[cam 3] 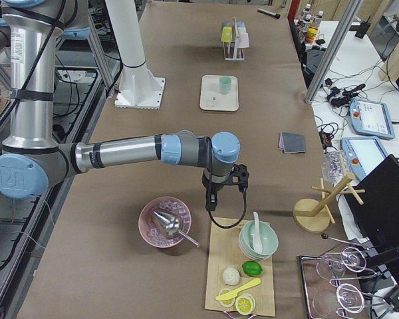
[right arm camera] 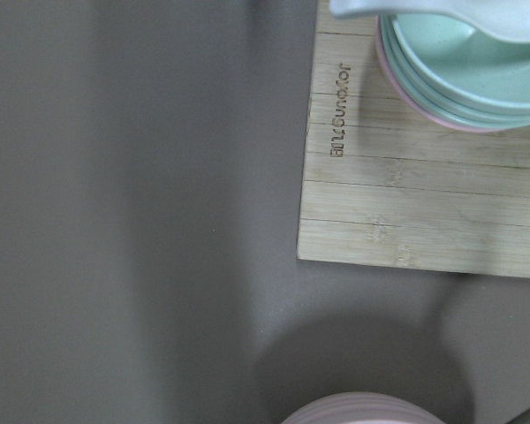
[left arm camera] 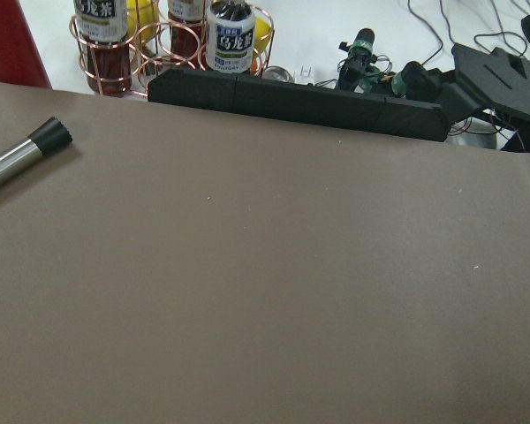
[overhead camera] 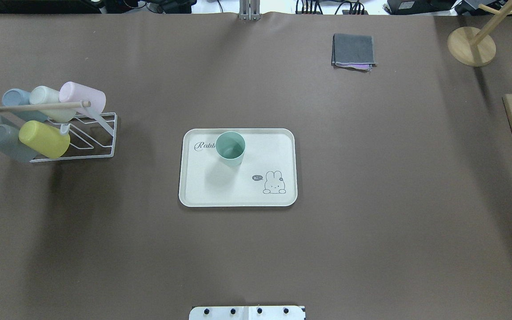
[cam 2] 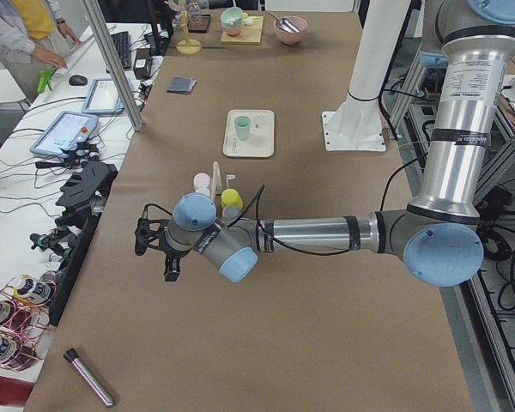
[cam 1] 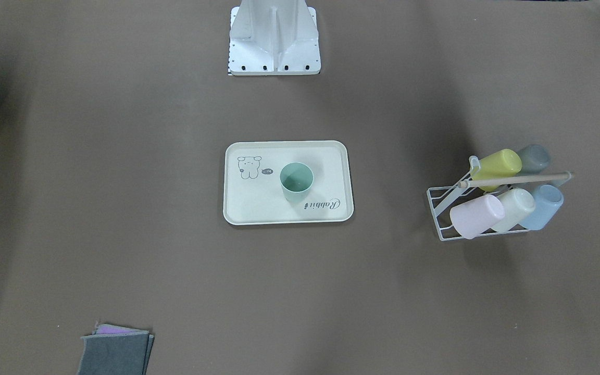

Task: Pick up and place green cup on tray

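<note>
Front view: the green cup (cam 1: 296, 181) stands upright on the tray (cam 1: 258, 205), at 3 o'clock from the bear drawing (cam 1: 249, 167). I think the job is done. No arm shows here.

Overhead view: the cup sits toward the tray's 12 o'clock rim. A bump to the tray could tip it.

Left side view: my left arm lies stretched out high over the tabletop (cam 2: 326, 343), well apart from the tray. The left pincer (cam 2: 154, 249) is open.

Right side view: the right pincer (cam 3: 211, 203) points down, between the pink bowl (cam 3: 165, 222) and the wooden board (cam 3: 226, 292). This pincer is open too. A low swing could knock the bowl.

Right wrist view: the board looks close.
</note>
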Motion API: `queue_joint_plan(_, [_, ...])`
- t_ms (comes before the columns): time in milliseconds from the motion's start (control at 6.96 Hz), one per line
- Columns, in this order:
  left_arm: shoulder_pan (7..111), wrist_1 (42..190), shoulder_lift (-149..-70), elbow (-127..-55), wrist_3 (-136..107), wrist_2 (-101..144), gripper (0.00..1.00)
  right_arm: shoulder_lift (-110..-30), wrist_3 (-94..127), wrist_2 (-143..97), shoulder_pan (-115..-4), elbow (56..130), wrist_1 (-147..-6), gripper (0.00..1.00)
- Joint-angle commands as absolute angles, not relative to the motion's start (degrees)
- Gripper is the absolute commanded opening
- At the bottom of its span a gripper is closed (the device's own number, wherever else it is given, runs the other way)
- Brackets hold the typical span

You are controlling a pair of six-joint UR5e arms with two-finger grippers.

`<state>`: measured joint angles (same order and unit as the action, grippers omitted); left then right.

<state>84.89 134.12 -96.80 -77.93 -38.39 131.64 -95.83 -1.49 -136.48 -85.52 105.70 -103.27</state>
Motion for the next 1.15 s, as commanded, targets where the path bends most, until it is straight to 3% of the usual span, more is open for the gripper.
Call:
queue_joint_plan(0, [84.9, 128.2, -96.1, -79.5, -34.7, 134.6, 0.98, -95.8, -1.5, -136.4, -85.5, 105.8, -103.4, 1.0])
queue_joint_plan(431, [84.7, 128.6, -82.4, -92.2, -34.8, 134.5, 0.98, -95.5, -1.4, -136.8, -85.5, 105.6, -103.3, 1.0])
queue_joint_plan(1006, [84.6, 130.3, -76.2, -96.6, -35.4, 134.8, 0.98, -95.9, -1.6, -136.9, -85.9, 105.6, -103.4, 1.0])
